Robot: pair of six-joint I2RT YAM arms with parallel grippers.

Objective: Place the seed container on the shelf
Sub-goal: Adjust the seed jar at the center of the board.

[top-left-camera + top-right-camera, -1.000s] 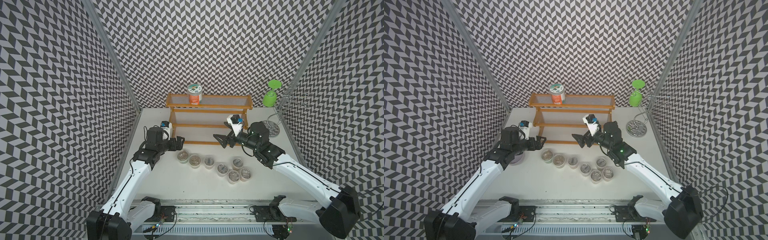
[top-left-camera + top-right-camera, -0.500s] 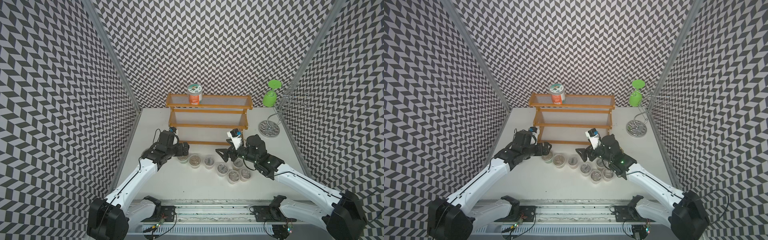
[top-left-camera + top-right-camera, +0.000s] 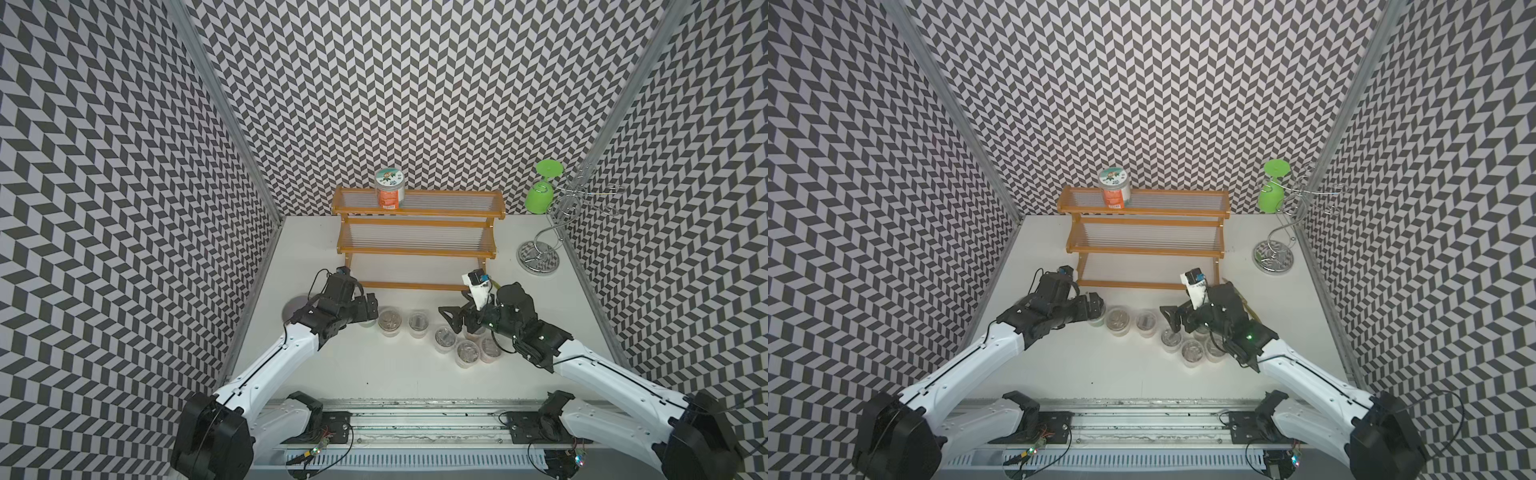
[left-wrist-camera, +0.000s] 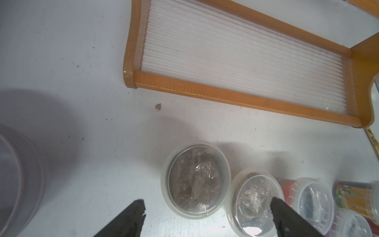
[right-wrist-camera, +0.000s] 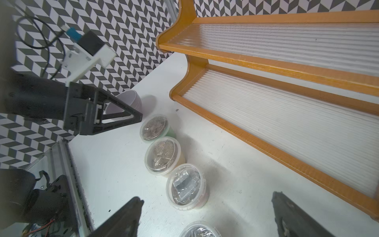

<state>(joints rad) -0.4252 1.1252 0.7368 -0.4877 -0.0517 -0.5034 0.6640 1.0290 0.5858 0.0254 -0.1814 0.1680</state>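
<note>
The seed container [image 4: 194, 178], a small clear tub of brown seed with a green side label too small to read, stands on the table [image 3: 374, 374] at the left end of a row of like tubs [image 3: 417, 323], just before the shelf [image 3: 415, 250]. The left gripper [image 4: 207, 204] hangs low over it, arm stretched forward, claw spread wide and empty; the right gripper [image 5: 207, 198], equally wide and empty, hovers over the row's right end. An orange-labelled jar [image 3: 389, 193], print unreadable, stands on the top tier.

Shelf [image 4: 205, 92]: glossy wood frame, clear ribbed plastic tiers. Seed containers [image 4: 194, 178]: translucent plastic, shiny lids. Table [image 4: 82, 61]: matt white, scuffed. Wire stand [image 3: 538, 257]: polished chrome.
</note>
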